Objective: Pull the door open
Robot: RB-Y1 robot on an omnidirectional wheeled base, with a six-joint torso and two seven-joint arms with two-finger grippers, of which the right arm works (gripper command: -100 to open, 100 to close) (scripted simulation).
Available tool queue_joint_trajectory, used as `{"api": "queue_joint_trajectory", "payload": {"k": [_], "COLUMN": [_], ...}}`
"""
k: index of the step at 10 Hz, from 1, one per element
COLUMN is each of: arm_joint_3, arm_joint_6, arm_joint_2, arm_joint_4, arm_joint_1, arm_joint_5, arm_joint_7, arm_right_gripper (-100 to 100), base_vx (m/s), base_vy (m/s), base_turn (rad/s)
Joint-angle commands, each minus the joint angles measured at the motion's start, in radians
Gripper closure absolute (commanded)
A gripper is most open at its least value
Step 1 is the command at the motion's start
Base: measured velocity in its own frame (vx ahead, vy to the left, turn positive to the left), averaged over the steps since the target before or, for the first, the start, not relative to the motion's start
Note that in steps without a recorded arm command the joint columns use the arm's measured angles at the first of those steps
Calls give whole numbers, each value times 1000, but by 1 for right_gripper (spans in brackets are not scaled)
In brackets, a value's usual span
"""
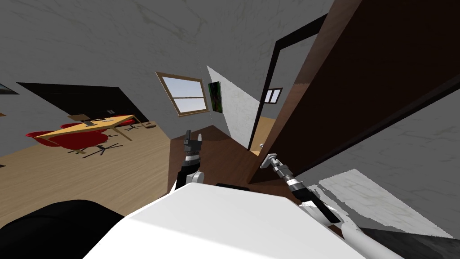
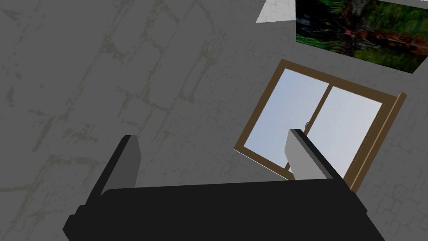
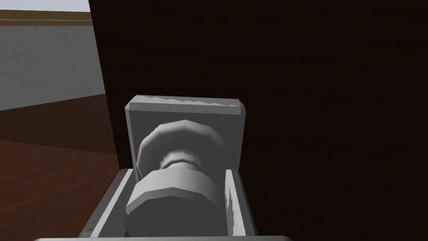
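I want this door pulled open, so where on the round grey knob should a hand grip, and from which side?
Grip the round grey knob by its wide head, not the narrow neck, coming straight at the dark brown door. The right hand clamps its two sides so.

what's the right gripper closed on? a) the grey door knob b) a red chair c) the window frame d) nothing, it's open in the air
a: the right gripper has its two blades pressed against the sides of the grey knob on the dark brown door.
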Motion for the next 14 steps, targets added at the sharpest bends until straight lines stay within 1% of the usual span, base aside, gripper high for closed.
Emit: {"api": "queue_joint_trajectory", "payload": {"k": [1, 4, 5, 14], "arm_joint_3": [12, 31, 37, 38], "arm_joint_6": [-16, -42, -49, -51], "arm_joint_2": [-8, -23, -27, -28], "arm_joint_4": [5, 15, 18, 18], "arm_joint_1": [0, -2, -3, -3], "arm_joint_5": [6, 16, 19, 20], "arm_joint_7": [-13, -35, -41, -42], "arm_right_gripper": [100, 100, 100, 100], "base_vx": [-176, -203, -38, 0], "base_vy": [-83, -120, -42, -1], "base_turn": [120, 135, -10, -1]}}
